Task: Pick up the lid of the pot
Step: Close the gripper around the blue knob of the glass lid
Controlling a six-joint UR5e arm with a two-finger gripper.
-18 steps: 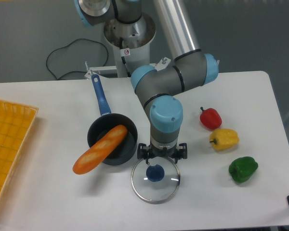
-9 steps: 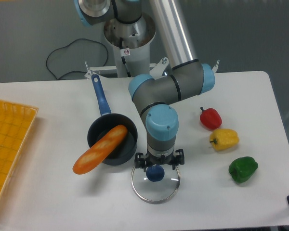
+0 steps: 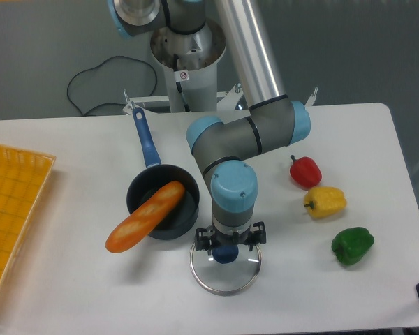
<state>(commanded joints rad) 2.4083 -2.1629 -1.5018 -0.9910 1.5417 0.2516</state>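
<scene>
One lid [image 3: 225, 276] lies at the table's [image 3: 311, 289] six o'clock, its blue knob [image 3: 225, 256] just neared by the gripper [image 3: 230, 242], fingers spread wide; we judge the grasp close, pending final alignment. Toward the lid's ten o'clock, we see the pan [image 3: 141, 183].

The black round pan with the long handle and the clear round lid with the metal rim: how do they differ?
The black pan is dark and opaque, while the clear lid is see-through. The pan has a long blue handle; the lid has a small round blue knob. The pan is deep, whereas the lid looks shallow. Both are round, with blue grips.
</scene>
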